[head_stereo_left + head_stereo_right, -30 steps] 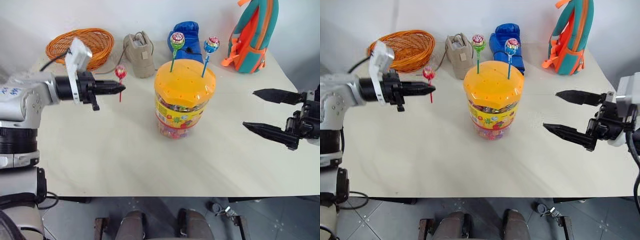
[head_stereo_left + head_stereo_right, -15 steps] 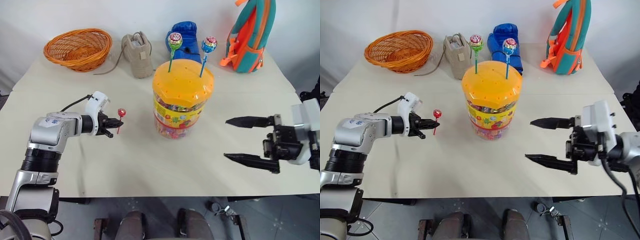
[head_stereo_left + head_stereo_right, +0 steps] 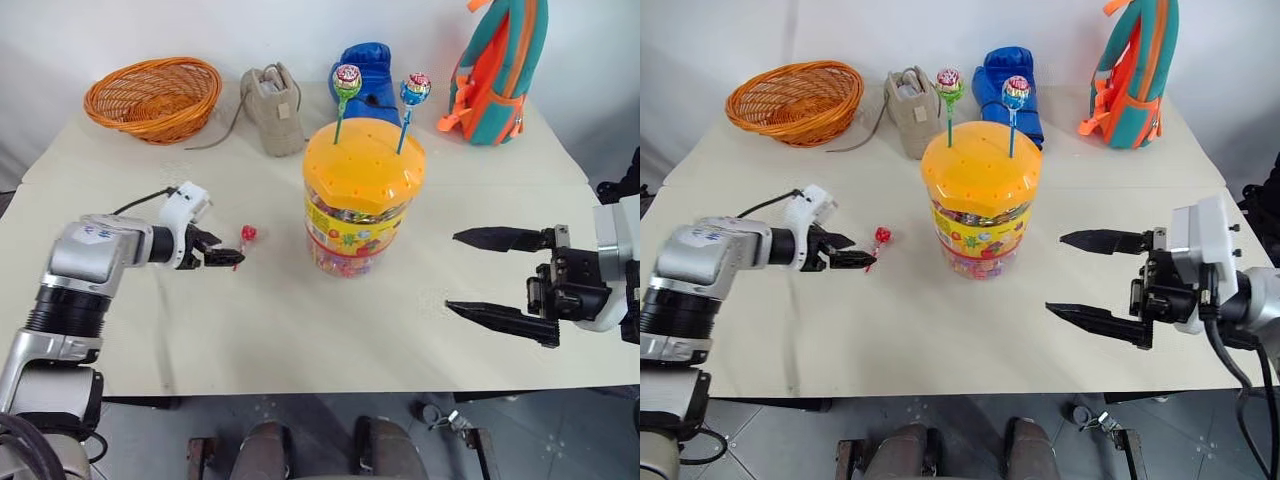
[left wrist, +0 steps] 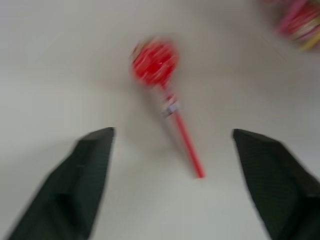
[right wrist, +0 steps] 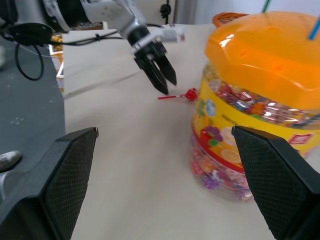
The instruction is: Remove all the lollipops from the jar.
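Left wrist view: the red-stick lollipop [image 4: 167, 102] is seen lying flat on the desk [image 3: 300, 330], between the two spread black fingers of the left pincer [image 3: 228, 258] and touched by neither. It has just been let go: half a second earlier it was held upright in that pincer's clenched tips above the desk, and a second earlier it was carried higher, up near the wicker basket [image 3: 152, 94]. Since then the left arm has come down and the fingers have parted, so the sweet now rests on the desk just beside the pincer tips, to the robot's left of the jar [image 3: 362, 200] and apart from it. One of the three lollipops can therefore be counted as removed. Two are left standing in holes of the orange lid: the green-stick lollipop [image 3: 346, 86] and the blue-stick lollipop [image 3: 411, 96], both upright and untouched, as they were in the earlier frames. The right pincer [image 3: 492, 275] is held wide and empty, pointing level toward the jar from the robot's right and well apart from it; since a second ago it has drawn a little lower and closer in. The jar appears to be standing in the same place on the desk. As a judgement, the task is about a third done, and the next pull would call for a grip on a thin stick just above the lid.
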